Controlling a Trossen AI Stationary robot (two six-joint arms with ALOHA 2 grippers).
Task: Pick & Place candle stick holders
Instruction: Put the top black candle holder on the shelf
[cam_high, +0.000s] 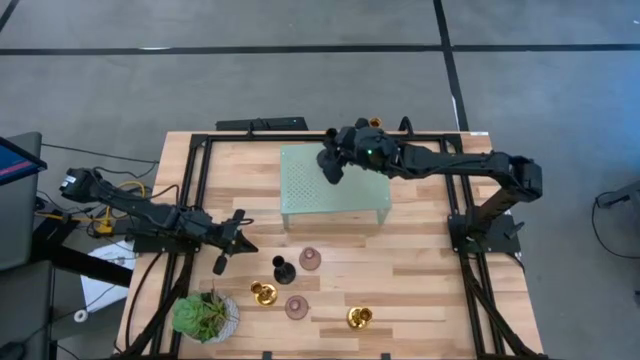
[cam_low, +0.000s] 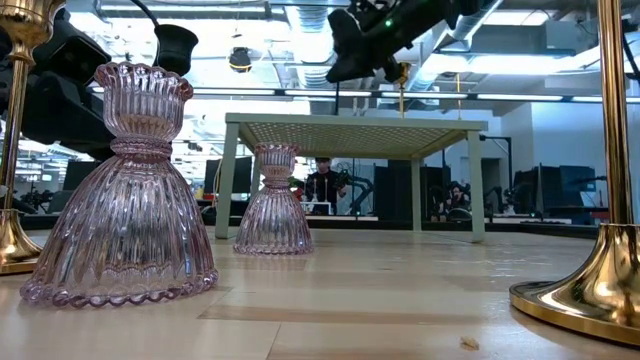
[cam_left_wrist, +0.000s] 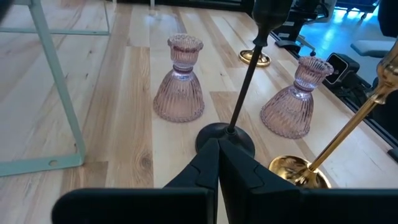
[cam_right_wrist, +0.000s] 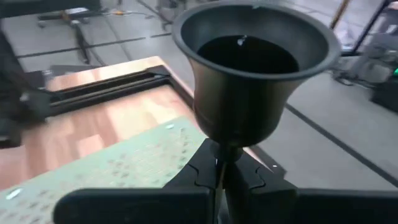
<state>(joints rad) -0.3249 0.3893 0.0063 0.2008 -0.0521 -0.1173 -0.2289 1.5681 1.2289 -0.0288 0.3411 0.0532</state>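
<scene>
My right gripper (cam_high: 338, 160) is over the far part of the pale green platform (cam_high: 305, 190), shut on a black candle stick holder (cam_right_wrist: 249, 68). My left gripper (cam_high: 228, 255) is shut and empty, low over the table. It points at the second black holder (cam_left_wrist: 225, 138), which stands on its round base just beyond the fingertips. Two pink holders (cam_high: 310, 259) (cam_high: 296, 306) and two gold ones (cam_high: 263, 293) (cam_high: 360, 318) stand on their bases on the table. A third gold holder (cam_high: 375, 122) shows behind the right gripper. My right gripper pinches the black holder's slim stem (cam_right_wrist: 229, 149) between its two fingers, just under the cup. The fingers come from the table's right side and lie across the stem. The cup (cam_right_wrist: 249, 43) opens upward; the base is hidden below the fingers. The holder is on the platform or just about to touch it.
A green potted plant (cam_high: 205, 315) stands at the near left corner. The platform's legs (cam_left_wrist: 59, 93) stand close to the left gripper, toward the far side. Bare wood lies at the table's right half (cam_high: 430, 270). People sit in the room beyond the table (cam_low: 322, 185).
</scene>
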